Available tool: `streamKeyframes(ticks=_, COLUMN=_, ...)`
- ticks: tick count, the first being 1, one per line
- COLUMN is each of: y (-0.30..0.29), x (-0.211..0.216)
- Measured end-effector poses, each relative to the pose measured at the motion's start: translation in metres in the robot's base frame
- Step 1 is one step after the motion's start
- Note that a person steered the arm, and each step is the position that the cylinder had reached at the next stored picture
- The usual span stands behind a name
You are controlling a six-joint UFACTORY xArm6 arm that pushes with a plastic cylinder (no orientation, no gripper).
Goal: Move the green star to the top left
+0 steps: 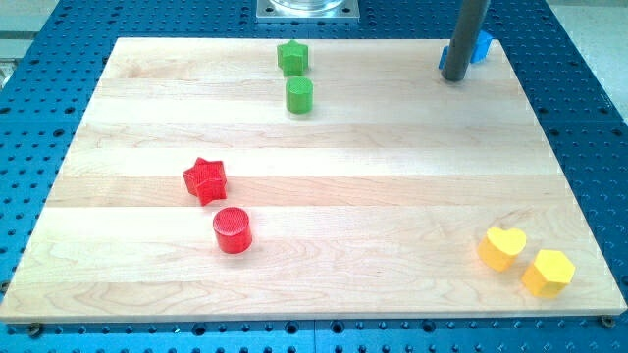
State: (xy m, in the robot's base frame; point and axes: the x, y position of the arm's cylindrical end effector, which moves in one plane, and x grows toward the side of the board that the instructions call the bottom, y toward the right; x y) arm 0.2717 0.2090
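Note:
The green star (291, 57) sits near the top edge of the wooden board (128, 118), a little left of centre. A green cylinder (299, 95) stands just below it, close but apart. My rod comes down at the view's top right, and my tip (453, 76) rests on the board there, far to the right of the green star. Two blue blocks lie right behind the rod, partly hidden by it; their shapes cannot be made out.
A red star (205, 179) and a red cylinder (233, 230) lie at the lower left. A yellow heart (501, 247) and a yellow hexagon (548, 273) lie at the bottom right corner. A metal mount (308, 9) sits beyond the top edge.

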Motion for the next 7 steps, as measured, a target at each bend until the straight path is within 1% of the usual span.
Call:
streamKeyframes(ticks=1, y=-0.005, x=-0.014)
streamKeyframes(ticks=2, y=-0.095, x=-0.028)
streamKeyframes(ticks=4, y=-0.308, x=-0.029)
streamKeyframes(ticks=5, y=-0.357, x=-0.029)
streamKeyframes(ticks=6, y=-0.389, x=0.001)
streamKeyframes(ticks=7, y=-0.437, x=0.009)
